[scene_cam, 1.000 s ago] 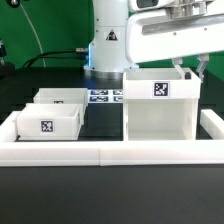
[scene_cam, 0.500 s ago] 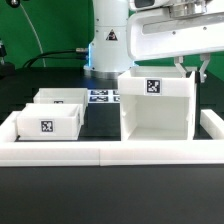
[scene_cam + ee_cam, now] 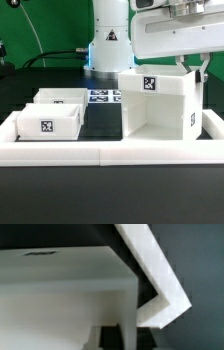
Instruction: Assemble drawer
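Your two-finger gripper (image 3: 193, 68) hangs over the top edge of the right side wall of the tall white plastic open-fronted casing (image 3: 158, 115), on the exterior view's right. One dark fingertip (image 3: 203, 69) shows against the outside of that wall. The pincer is clamped on the wall (the wrist view gives only a white wall edge against dark ground, blurred, with dark shapes at its foot).

The casing stands just behind the long low white border rail (image 3: 110, 152). It is turned a little, so you see into its open front and also along one side wall. One black-and-white square tag sits on its top lip and another on that side wall.

On the exterior view's left, well apart from the casing, sit the two small white open-top trays. The nearer tray (image 3: 47, 122) carries a tag on its front face, and the farther tray (image 3: 60, 97) is right behind it. Between the trays and the casing, further back, the flat white marker board (image 3: 101, 97) lies on the black table (image 3: 100, 120).
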Controlling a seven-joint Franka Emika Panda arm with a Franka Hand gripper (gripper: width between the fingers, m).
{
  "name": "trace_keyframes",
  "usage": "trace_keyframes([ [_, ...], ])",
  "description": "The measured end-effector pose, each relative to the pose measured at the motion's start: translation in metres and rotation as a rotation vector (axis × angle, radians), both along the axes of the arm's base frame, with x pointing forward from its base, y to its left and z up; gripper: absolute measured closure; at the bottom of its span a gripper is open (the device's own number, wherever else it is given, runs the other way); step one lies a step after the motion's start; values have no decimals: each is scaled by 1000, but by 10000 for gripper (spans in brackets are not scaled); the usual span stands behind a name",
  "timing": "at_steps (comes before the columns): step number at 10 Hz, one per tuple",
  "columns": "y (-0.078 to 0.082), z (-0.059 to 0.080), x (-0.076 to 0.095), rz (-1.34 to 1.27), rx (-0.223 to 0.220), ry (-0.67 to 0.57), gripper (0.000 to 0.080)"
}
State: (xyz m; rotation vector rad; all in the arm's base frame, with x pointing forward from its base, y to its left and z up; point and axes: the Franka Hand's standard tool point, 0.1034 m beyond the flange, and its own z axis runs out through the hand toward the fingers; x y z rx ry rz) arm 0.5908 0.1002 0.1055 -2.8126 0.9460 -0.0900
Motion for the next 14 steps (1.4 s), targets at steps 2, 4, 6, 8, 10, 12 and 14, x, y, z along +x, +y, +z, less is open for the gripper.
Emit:
trace_keyframes([
  [2, -4, 0, 3, -174, 30, 26, 755],
  [4, 0, -1, 4, -297, 45, 49, 755],
  [6, 6, -2, 3, -484, 74, 81, 755],
  [8, 4, -1, 5, -580, 112, 96, 755],
  [10, 6, -1, 5, -674, 134, 114, 755],
  [12, 9, -2, 4, -763, 153, 134, 755],
  [14, 10, -2, 4, -806, 162, 144, 755],
])
